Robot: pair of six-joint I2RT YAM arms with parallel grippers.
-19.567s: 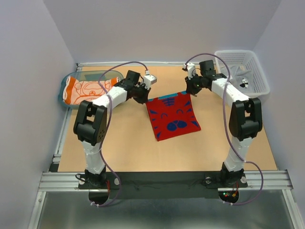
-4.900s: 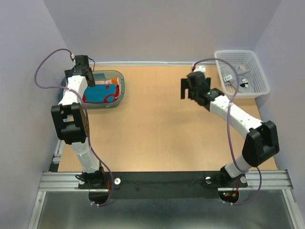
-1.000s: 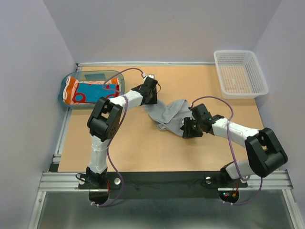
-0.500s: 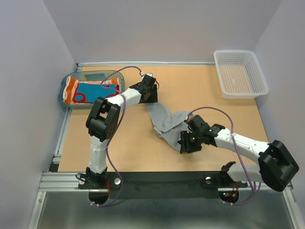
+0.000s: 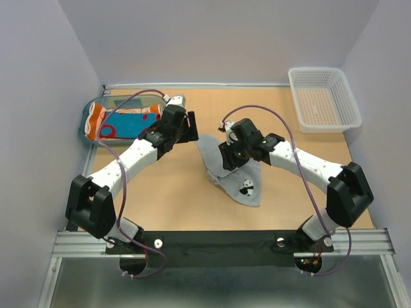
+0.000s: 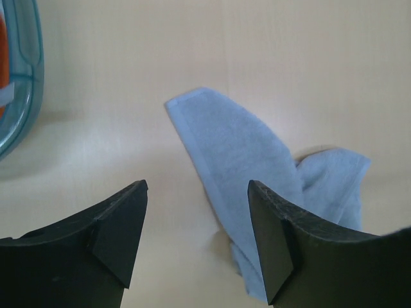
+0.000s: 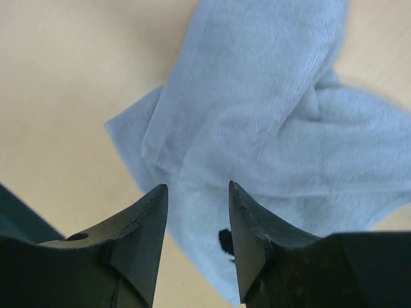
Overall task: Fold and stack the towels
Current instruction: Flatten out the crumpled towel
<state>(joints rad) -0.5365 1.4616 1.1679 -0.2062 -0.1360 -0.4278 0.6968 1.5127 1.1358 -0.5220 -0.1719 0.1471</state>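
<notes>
A light grey towel [image 5: 241, 192] with a panda print lies crumpled and partly doubled over on the table, mid-way between the arms. My left gripper [image 5: 192, 131] is open just left of its far corner, touching nothing; in the left wrist view the grey towel [image 6: 244, 154] lies beyond the open left gripper [image 6: 198, 192]. Over the cloth's middle my right gripper [image 5: 225, 160] hangs half open. The right wrist view has the grey towel [image 7: 257, 122] under the half-open right gripper [image 7: 196, 192]. An orange towel [image 5: 96, 120] and a red-and-blue towel [image 5: 128, 122] lie in the teal tray [image 5: 125, 101].
A white mesh basket [image 5: 324, 96] stands at the far right corner with nothing showing in it. The teal tray's rim [image 6: 22, 77] shows at the left edge of the left wrist view. Bare tabletop [image 5: 173, 192] lies in front of the grey towel.
The left gripper has opened, let go of the grey towel and drawn back to the left. The right gripper has moved from the towel's near end to above its middle; the towel now lies spread looser.
</notes>
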